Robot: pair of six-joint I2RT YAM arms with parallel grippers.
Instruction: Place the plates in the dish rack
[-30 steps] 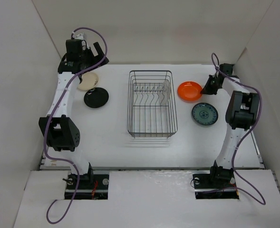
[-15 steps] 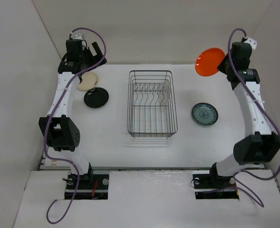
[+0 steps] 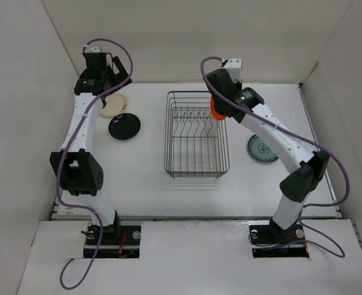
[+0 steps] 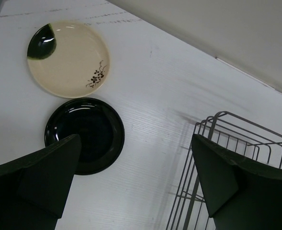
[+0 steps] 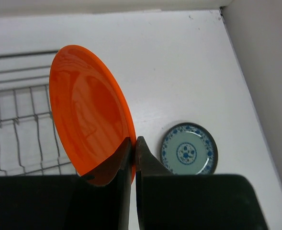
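Note:
My right gripper (image 3: pixel 225 103) is shut on the rim of the bright orange plate (image 5: pixel 90 115) and holds it on edge, in the air, over the far right part of the dish rack (image 3: pixel 196 134). The plate shows as an orange sliver in the top view (image 3: pixel 216 112). The teal patterned plate (image 5: pixel 188 149) lies flat on the table right of the rack, partly hidden by my right arm in the top view (image 3: pixel 260 150). My left gripper (image 4: pixel 136 172) is open and empty, high above the cream plate (image 4: pixel 68 58) and black plate (image 4: pixel 84 135), which lie left of the rack.
White walls enclose the table at the back and on both sides. My right arm stretches across from the right side to the rack's far right corner. The rack's wire edge (image 4: pixel 227 158) shows at the right of the left wrist view.
My right arm lifted the orange plate off the table at the right, then swung left with it to above the rack's far right corner. The left arm barely moved.

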